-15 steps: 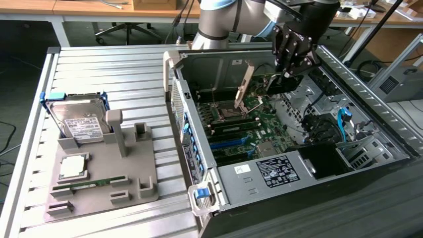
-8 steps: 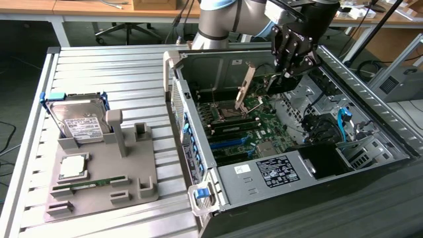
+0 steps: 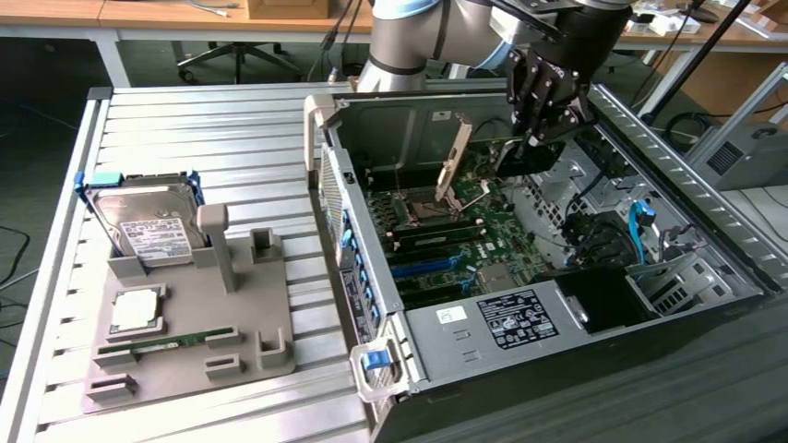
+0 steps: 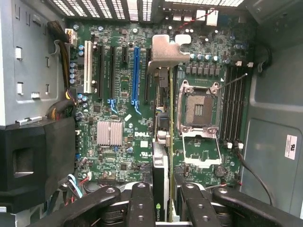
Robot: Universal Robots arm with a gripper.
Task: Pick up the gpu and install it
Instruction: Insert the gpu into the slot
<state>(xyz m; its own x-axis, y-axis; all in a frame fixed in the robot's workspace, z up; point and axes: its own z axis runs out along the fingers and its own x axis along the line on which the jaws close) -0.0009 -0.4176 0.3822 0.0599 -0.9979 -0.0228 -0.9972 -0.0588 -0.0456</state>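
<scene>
The gpu is seen edge-on in the wrist view, a thin dark card running away from the fingers to its silver bracket. My gripper is shut on it, one black finger on each side. The card hangs over the green motherboard, between the blue slot and the open CPU socket; I cannot tell whether it touches a slot. In the exterior view my gripper reaches down into the open computer case, with the gpu held tilted above the board.
On the exterior view's left, a grey holder carries a silver hard drive, a CPU and a green memory stick. Inside the case are a labelled power supply, drive bays and blue cables.
</scene>
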